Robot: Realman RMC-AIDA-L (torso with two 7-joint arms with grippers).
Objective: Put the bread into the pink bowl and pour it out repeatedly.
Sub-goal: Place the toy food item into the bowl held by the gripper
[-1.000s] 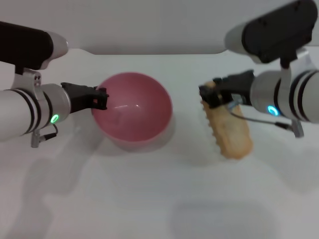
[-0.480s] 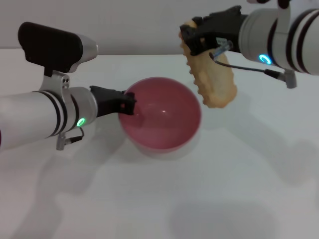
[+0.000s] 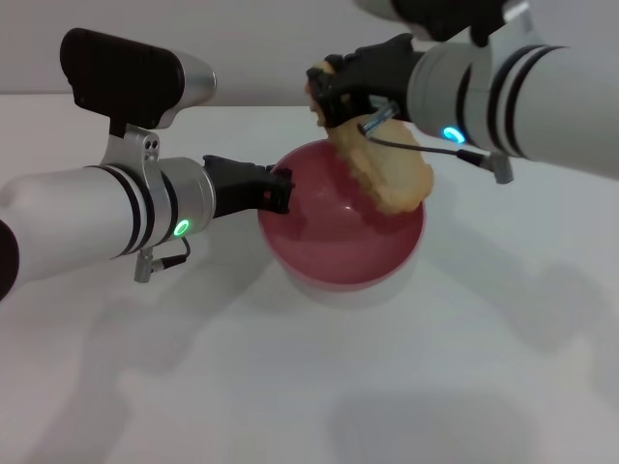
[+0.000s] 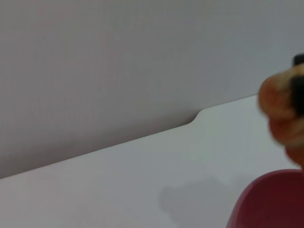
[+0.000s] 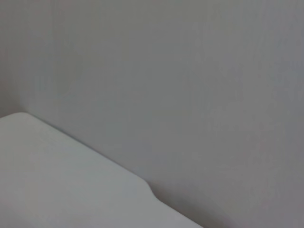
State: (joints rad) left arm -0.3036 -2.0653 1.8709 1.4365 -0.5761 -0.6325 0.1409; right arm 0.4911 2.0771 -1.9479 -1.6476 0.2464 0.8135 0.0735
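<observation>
Right hand (image 3: 329,92) of mine is clamped on one end of the bread (image 3: 387,169). It holds the bread up over the far side of the pink bowl (image 3: 338,251). The bread hangs slanted, with its low end over the bowl's right rim and its pale tan side with bumpy golden edges facing me. I cannot tell if the low end touches the bowl.

On the other side, my left hand (image 3: 280,190) grips the near left rim of the pink bowl, fingers pinched on the wall. The bowl looks tipped a little and sits on the white worktop (image 3: 290,387).

From my left wrist, I see a bit of the bowl (image 4: 270,202) and the orange-brown end of the bread (image 4: 282,109) above it. My right wrist sees only the worktop (image 5: 57,180) and a grey wall (image 5: 190,71).
</observation>
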